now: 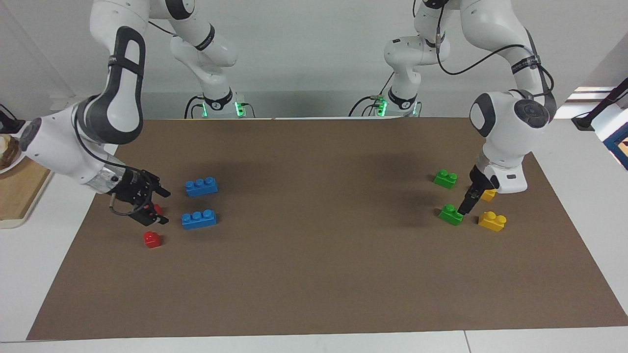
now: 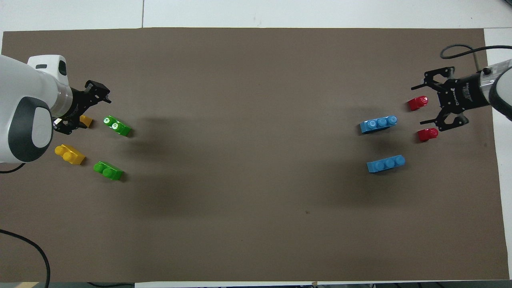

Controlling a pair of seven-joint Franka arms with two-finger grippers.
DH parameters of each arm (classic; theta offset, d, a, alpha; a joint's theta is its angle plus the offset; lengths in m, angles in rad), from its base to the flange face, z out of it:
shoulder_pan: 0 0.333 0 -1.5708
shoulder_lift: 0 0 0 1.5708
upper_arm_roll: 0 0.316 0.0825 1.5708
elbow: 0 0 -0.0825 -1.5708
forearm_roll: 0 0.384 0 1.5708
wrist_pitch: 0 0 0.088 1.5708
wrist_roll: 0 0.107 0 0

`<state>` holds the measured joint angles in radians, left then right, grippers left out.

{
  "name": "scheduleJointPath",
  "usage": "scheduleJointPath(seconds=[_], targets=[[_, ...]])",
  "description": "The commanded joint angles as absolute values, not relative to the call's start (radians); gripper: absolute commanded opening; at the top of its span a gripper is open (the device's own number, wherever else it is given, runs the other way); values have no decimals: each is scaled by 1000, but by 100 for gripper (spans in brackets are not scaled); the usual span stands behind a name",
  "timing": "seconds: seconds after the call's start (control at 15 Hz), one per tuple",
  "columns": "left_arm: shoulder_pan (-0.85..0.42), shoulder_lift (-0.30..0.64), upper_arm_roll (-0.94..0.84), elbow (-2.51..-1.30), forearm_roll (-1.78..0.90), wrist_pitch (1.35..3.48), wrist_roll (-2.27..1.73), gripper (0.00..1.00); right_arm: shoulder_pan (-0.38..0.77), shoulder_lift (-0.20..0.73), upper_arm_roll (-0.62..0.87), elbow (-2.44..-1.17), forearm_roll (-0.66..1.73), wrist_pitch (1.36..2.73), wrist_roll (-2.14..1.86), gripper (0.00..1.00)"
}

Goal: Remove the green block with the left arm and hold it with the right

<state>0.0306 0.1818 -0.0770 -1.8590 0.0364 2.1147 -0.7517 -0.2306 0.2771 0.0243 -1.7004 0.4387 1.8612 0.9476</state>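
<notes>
Two green blocks lie on the brown mat toward the left arm's end: one (image 1: 450,214) (image 2: 117,125) farther from the robots, one (image 1: 445,178) (image 2: 108,170) nearer. My left gripper (image 1: 466,203) (image 2: 82,107) is open and empty. It hangs well above the mat beside the farther green block, its tip clear of the block. My right gripper (image 1: 146,202) (image 2: 438,100) is open and empty, raised over two small red blocks at the right arm's end.
Two yellow bricks (image 2: 70,154) (image 2: 85,120) lie by the left gripper. Two blue three-stud bricks (image 2: 378,124) (image 2: 386,164) and the red blocks (image 2: 418,103) (image 2: 428,134) lie by the right gripper. A wooden board (image 1: 19,191) sits off the mat.
</notes>
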Motion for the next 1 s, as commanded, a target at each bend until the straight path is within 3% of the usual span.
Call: scheduleJointPath(seconds=[0.0,0.27,0.67,0.93], targets=[[29,149,-72,-1791,41,2001,-521,100,-249,221,35,-1640,362,1760,863,100],[29,137,-71,-1671,41,1847,-272,100,-235,117,38,-1609,243,1677,565,100],[29,15,-80,-1661,37,1712,-152,100,-168,-41,52,-1611,76,1497,68,100],[29,-26,-83,-1660,34,1664,-89,100,-86,-92,58,-1641,28,1494,32,100]])
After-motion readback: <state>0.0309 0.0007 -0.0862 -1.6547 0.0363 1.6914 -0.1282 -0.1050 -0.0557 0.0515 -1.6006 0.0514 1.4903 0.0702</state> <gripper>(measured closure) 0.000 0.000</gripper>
